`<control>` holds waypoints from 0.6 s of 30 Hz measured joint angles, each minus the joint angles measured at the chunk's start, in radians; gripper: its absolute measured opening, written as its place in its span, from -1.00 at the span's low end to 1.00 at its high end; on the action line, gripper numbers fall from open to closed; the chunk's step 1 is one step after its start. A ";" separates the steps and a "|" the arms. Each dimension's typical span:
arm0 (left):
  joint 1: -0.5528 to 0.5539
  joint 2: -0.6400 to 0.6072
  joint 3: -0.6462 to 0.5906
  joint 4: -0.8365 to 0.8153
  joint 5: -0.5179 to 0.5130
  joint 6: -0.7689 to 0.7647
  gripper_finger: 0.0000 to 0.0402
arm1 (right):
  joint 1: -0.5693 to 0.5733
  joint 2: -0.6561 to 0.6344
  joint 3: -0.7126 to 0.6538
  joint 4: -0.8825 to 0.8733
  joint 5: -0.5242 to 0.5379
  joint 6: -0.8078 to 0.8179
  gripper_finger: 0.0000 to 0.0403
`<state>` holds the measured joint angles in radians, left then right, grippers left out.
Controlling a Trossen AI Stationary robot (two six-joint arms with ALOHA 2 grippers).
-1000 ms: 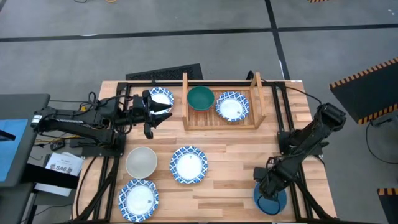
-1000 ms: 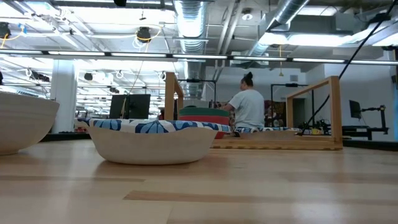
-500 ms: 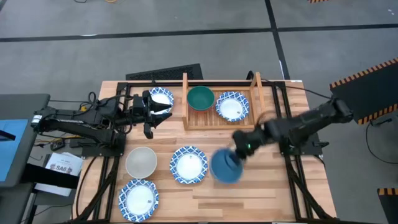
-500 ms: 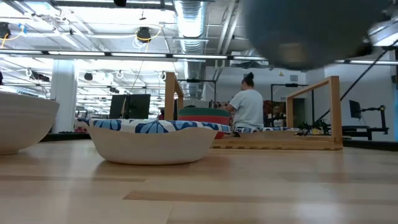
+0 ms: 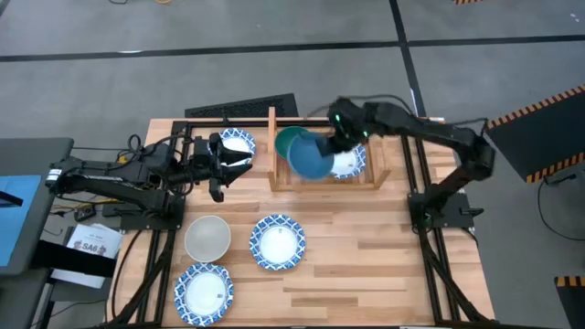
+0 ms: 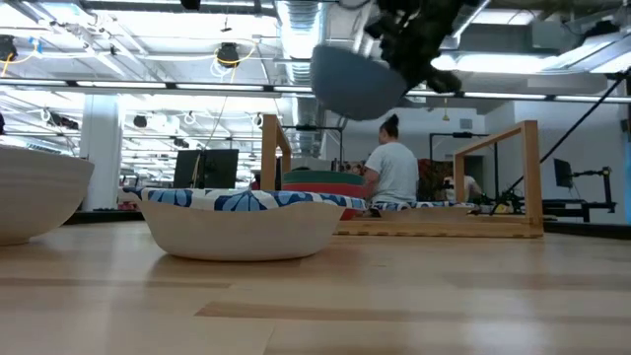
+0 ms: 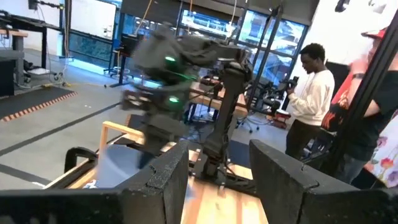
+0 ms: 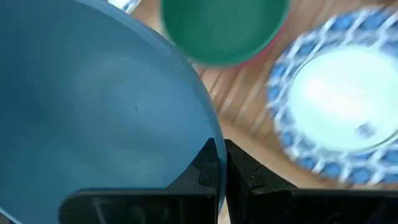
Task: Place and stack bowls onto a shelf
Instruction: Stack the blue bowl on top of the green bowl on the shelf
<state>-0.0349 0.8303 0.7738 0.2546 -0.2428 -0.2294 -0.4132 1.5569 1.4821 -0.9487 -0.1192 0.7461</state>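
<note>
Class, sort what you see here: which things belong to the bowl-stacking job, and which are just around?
Job: blue bowl in right gripper; shelf; green bowl; patterned bowl; table's other bowls.
Around: person behind; left gripper.

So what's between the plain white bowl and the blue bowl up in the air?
In the high view, a blue-rimmed bowl sits on the table between the off-white bowl and the lifted blue bowl.

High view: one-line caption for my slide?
Right gripper carries the blue bowl above the shelf, over the green bowl.
</note>
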 joint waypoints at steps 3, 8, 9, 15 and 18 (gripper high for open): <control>0.000 0.000 0.000 0.000 0.000 -0.015 -0.24 | -0.054 0.074 0.061 -0.002 0.000 -0.022 -0.87; 0.000 0.000 0.000 0.000 0.000 -0.058 -0.24 | -0.096 0.175 0.110 0.014 -0.005 -0.046 -0.87; 0.000 0.000 0.000 0.000 0.000 -0.070 -0.24 | -0.104 0.191 0.114 0.014 -0.007 -0.048 -0.87; 0.000 0.000 0.000 0.000 0.000 -0.090 -0.24 | -0.134 0.242 0.135 0.054 -0.009 -0.046 -0.87; 0.000 0.000 0.000 0.000 0.000 -0.090 -0.24 | -0.140 0.251 0.136 0.086 -0.010 -0.032 -0.87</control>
<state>-0.0349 0.8303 0.7738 0.2543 -0.2428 -0.3191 -0.5533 1.8084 1.6176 -0.8631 -0.1290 0.7138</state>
